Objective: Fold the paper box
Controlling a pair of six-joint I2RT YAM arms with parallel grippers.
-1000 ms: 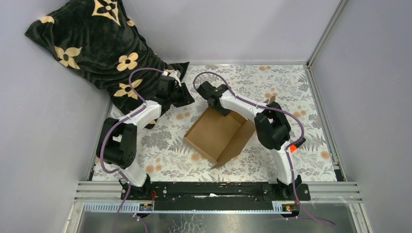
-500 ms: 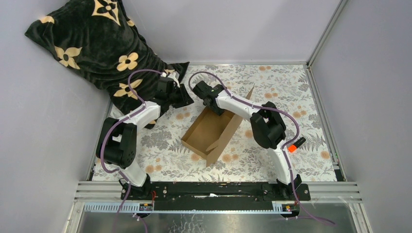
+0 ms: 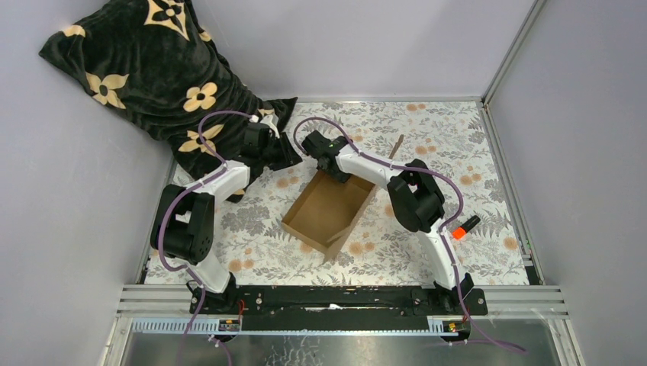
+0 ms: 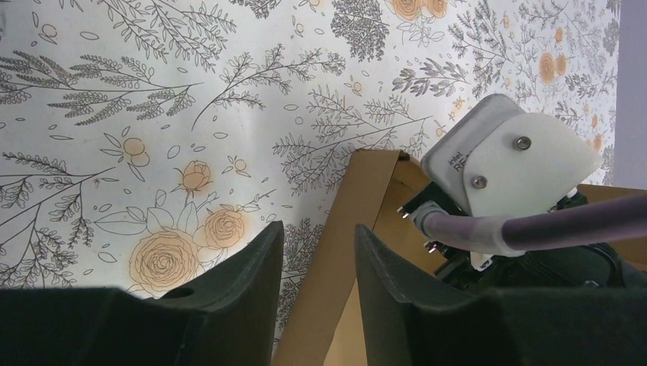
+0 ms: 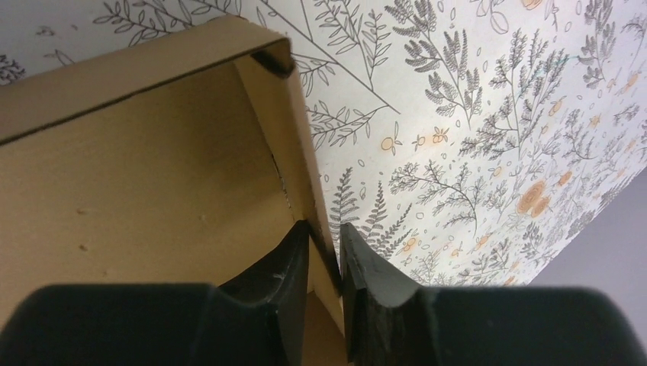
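Note:
The paper box [image 3: 324, 210] is brown cardboard, open at the top, lying aslant in the middle of the floral table. Its long right panel stands upright, and a thin corner of it [image 3: 398, 143] pokes up behind the right arm. My right gripper [image 3: 334, 169] is at the box's far end. In the right wrist view it [image 5: 324, 244] is shut on the thin box wall [image 5: 282, 137], one finger inside and one outside. My left gripper [image 3: 294, 158] is just left of that corner. In the left wrist view it [image 4: 319, 259] is open and empty, with the box edge [image 4: 366, 198] beyond its fingertips.
A black blanket with cream flowers [image 3: 152, 69] is heaped at the back left, close behind my left arm. A small orange-and-black marker [image 3: 462, 227] is beside my right arm's lower link. Grey walls and a metal rail [image 3: 500, 164] bound the table.
The box's large right panel has swung up from leaning outward to standing upright. My right gripper has moved down and closed on the box wall. The left gripper has shifted slightly.

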